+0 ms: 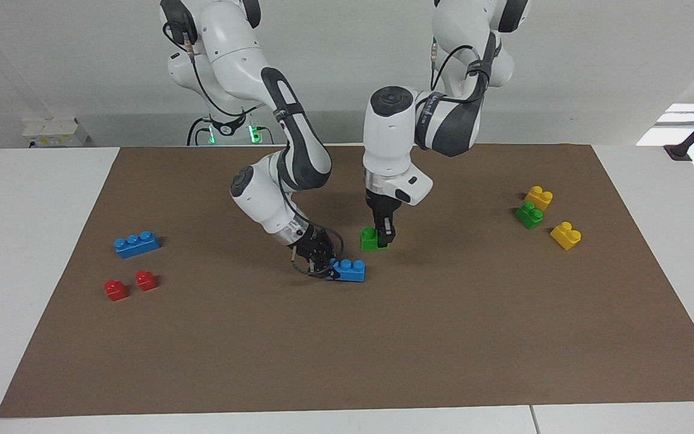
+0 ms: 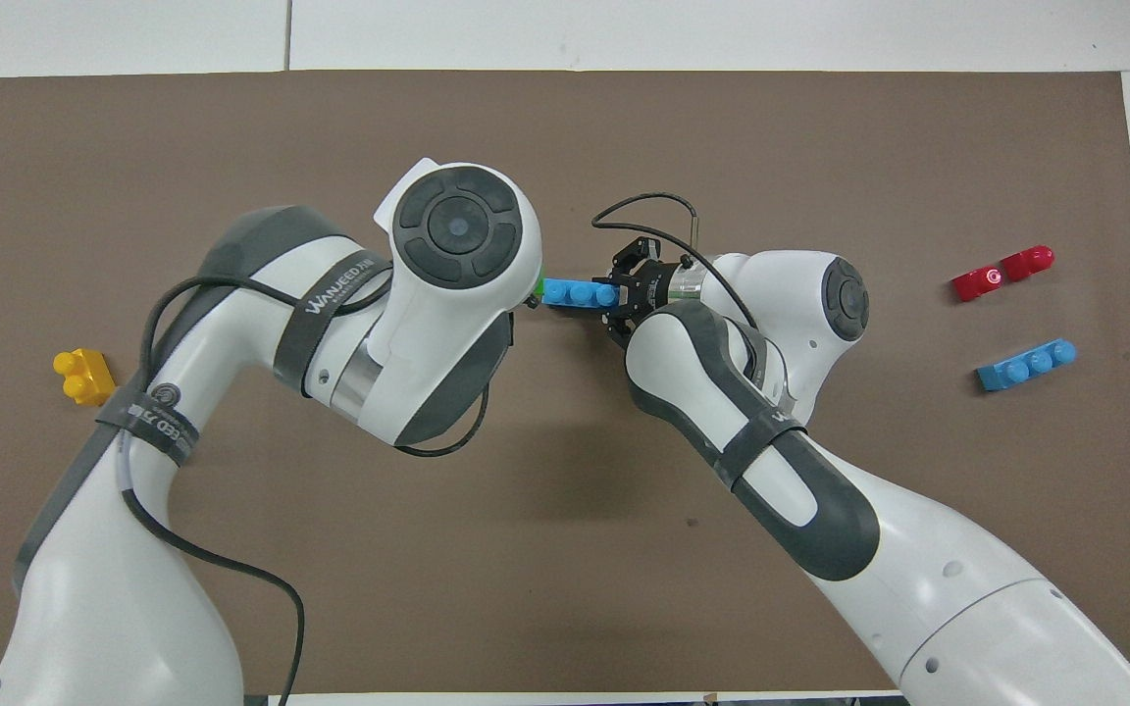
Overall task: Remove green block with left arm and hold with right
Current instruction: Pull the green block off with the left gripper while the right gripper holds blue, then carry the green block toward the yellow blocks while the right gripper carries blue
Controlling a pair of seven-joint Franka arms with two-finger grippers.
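Facing view: the brown mat (image 1: 383, 349) on the white counter (image 1: 28, 241) has wide bare room from the two grippers out to the edge farthest from the robots, and more bare mat toward either end before the loose bricks begin.

The left gripper (image 1: 384, 240), hanging straight down from its arm, is clamped on the green block (image 1: 371, 239), which hangs well above the mat. The block is bright green and small, with one round stud showing beside the fingers. In the overhead view only a sliver of it (image 2: 538, 286) peeks out from under the left arm's wrist.

The right gripper (image 1: 330, 270), low at the mat, is closed on one end of a blue three-stud brick (image 1: 350, 270) that lies flat just beside and below the green block, apart from it.

Toward the left arm's end lie a second green brick (image 1: 529, 215) and two yellow bricks (image 1: 538, 197), (image 1: 565, 235). Toward the right arm's end lie another blue brick (image 1: 136, 243) and two red bricks (image 1: 115, 290), (image 1: 146, 279).
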